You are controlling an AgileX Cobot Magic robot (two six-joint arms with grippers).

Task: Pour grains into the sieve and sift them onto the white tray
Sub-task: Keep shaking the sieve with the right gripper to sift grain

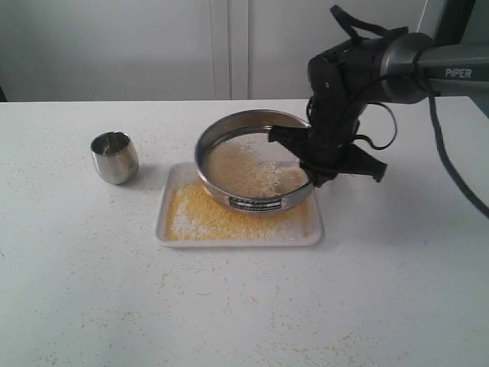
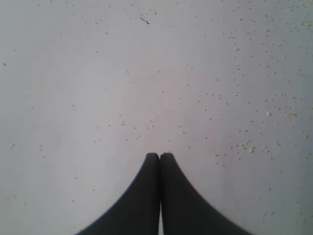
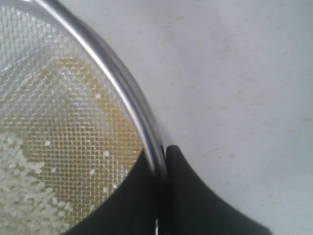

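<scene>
Resting on the mesh of the sieve, pale whitish grains are heaped toward its near side. Through the wire the golden ones show below. The sieve sits over the rear half of the tray, its back edge reaching past the tray's far rim. I cannot tell whether it touches the tray or hangs just above it. A layer of fine golden grains covers most of the tray floor, thickest at the front left. The right claw pinches the sieve's rim on its right side, one finger inside the ring and one outside. A steel cup stands upright on the bench, left of the tray and apart from it. The left claw has its tips pressed together with nothing between them, over bare bench dotted with stray grains.
</scene>
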